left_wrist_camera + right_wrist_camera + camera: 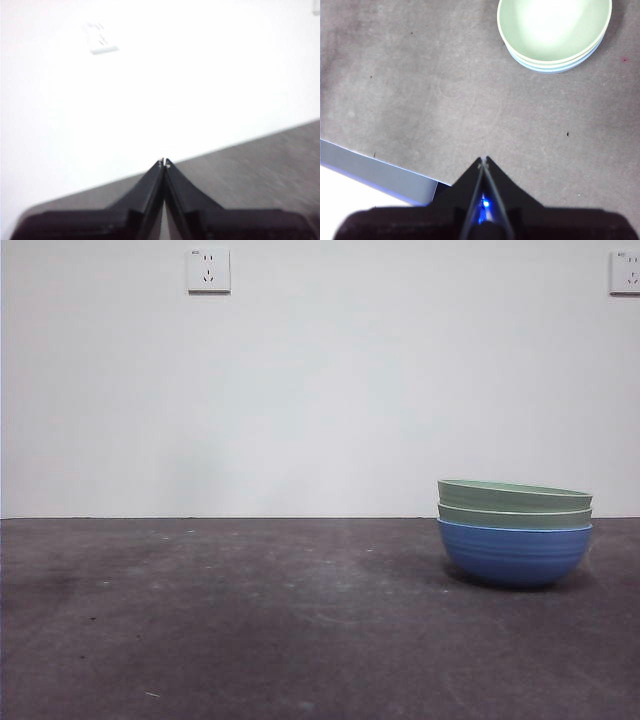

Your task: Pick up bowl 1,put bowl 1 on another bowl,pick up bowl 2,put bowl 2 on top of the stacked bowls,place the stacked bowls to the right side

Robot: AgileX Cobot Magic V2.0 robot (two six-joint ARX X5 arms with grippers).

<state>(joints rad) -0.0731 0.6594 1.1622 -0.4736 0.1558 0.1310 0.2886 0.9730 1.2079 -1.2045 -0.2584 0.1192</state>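
White wall [320, 390] fills the background you are looking at, with a white wall socket [208, 270] high on the left of the front view and a second socket [626, 272] cut by the right edge. Below it runs the dark grey, scuffed tabletop [220, 620].

You will find the stacked bowls [514, 532] on the right side of the front view, standing upright on the table. At the bottom sits the round blue ribbed bowl [514, 554]. Nested in it is a pale green ribbed bowl [514, 516], and a second pale green ribbed bowl [514, 495] sits on top, its rim tilted slightly. From the right wrist camera you look down into the stack [554, 32]: the green inside of the top bowl faces up, with the lower rims showing just past its edge.

Neither arm appears in the front view. Your left gripper [164, 163] is lifted off the table and faces the wall; its two black jaws are pressed together at the tips and grasp nothing. Your right gripper [484, 160] hangs above the bare table, well apart from the stack, its jaws likewise closed tip to tip and empty. A pale grey table edge [380, 172] shows beside that gripper.
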